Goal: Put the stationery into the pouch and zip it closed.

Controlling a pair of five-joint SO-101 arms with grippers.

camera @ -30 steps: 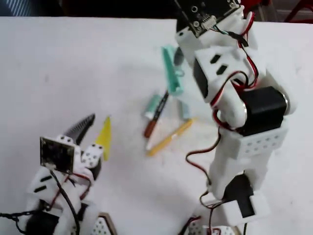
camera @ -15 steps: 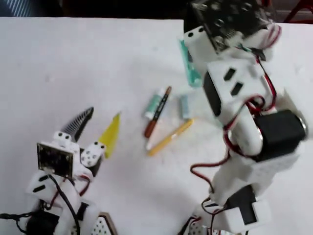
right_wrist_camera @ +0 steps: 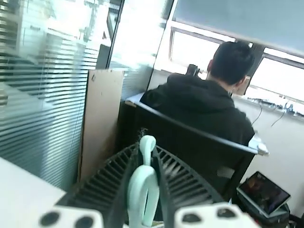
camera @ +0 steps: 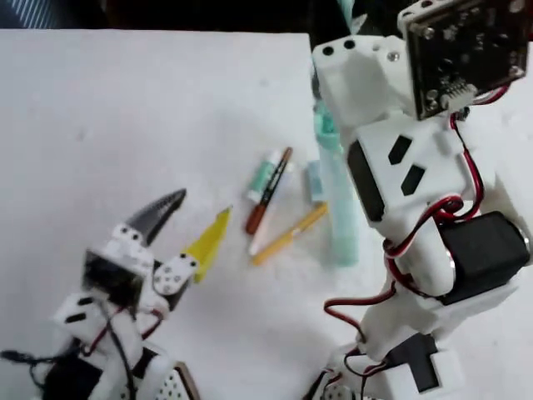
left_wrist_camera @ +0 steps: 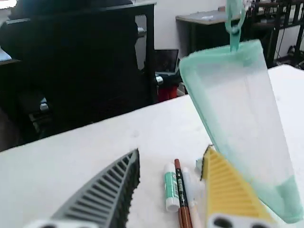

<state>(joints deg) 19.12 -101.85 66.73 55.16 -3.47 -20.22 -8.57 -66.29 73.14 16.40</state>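
Hanging by its mint-green loop [right_wrist_camera: 145, 183] from the right jaws, which we see closed on that loop from both sides in the right wrist view, the pouch [left_wrist_camera: 240, 114] is a translucent mint bag, tilted, with its loop end up and its other end down toward the worktop [camera: 125, 108]; we cannot tell whether that lower end touches the surface. From the high view we find the pouch just beside the right arm [camera: 416, 192], its lower part near one end of the yellow pen [camera: 290, 234]. The stationery lies loose on the worktop, outside the pouch, between the two arms: a green-and-white tube [camera: 261, 179], a brown pen [camera: 268, 192] close against it, the yellow pen angled on the near side of them, and a small pale blue piece [camera: 314, 180] just beside the pouch. The left arm [camera: 117, 292] sits low at the near edge of the worktop, and the left jaws stand wide, one dark and ribbed, one yellow, holding nothing and pointing toward the pens, a little apart from them. In the left wrist view we see the tube and the brown pen on the worktop between those two jaws, with the pouch hanging beyond the yellow one.
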